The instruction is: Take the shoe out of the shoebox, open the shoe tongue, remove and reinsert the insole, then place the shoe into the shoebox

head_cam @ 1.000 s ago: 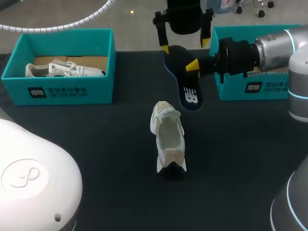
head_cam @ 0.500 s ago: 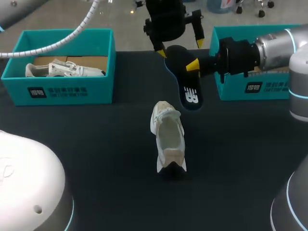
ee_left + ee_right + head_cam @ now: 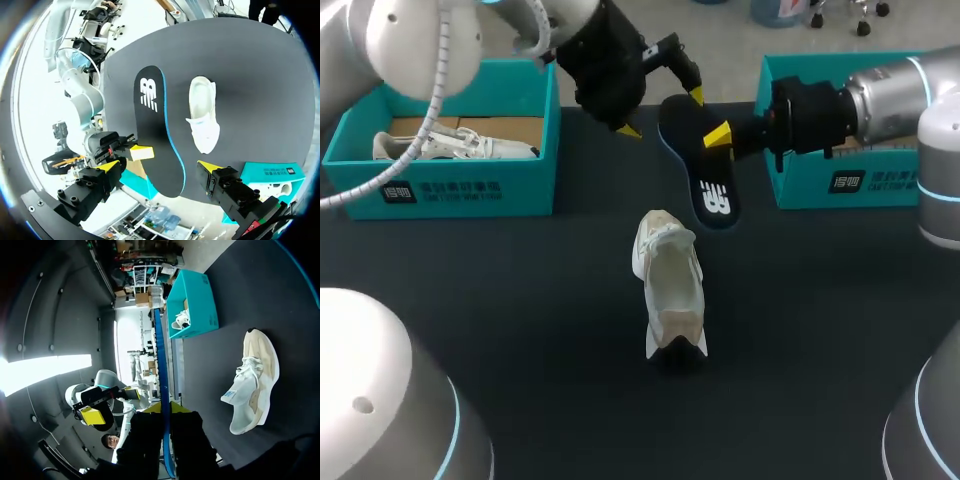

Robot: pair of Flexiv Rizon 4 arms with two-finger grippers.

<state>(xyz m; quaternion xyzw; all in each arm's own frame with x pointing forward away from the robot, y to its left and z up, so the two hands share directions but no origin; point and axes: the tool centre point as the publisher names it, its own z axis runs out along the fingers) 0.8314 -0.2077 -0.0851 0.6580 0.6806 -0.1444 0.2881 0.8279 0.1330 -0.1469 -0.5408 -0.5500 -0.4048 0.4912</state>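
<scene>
A black insole [image 3: 707, 180] with a blue rim hangs tilted above the dark table, and my right gripper [image 3: 720, 135] is shut on its edge near the far end. In the right wrist view the insole [image 3: 163, 380] is edge-on between the fingers of the right gripper [image 3: 165, 412]. A cream shoe [image 3: 668, 280] stands upright on the table just in front of the insole, also seen as the shoe [image 3: 204, 117] and the shoe [image 3: 252, 385]. My left gripper [image 3: 665, 112] hovers wide open beside the insole's far end, touching nothing. From its own wrist, the left gripper [image 3: 161, 167] frames the insole [image 3: 157, 135].
A teal shoebox [image 3: 470, 190] at the back left holds another pale shoe [image 3: 455, 143]. A second teal shoebox [image 3: 820, 185] stands at the back right, behind my right arm. The first box also shows as the teal shoebox [image 3: 192, 305].
My left arm has swung leftward and turned, so its open gripper went from straddling the insole's far end to hovering at its left side. The right gripper, insole and shoe have stayed put.
</scene>
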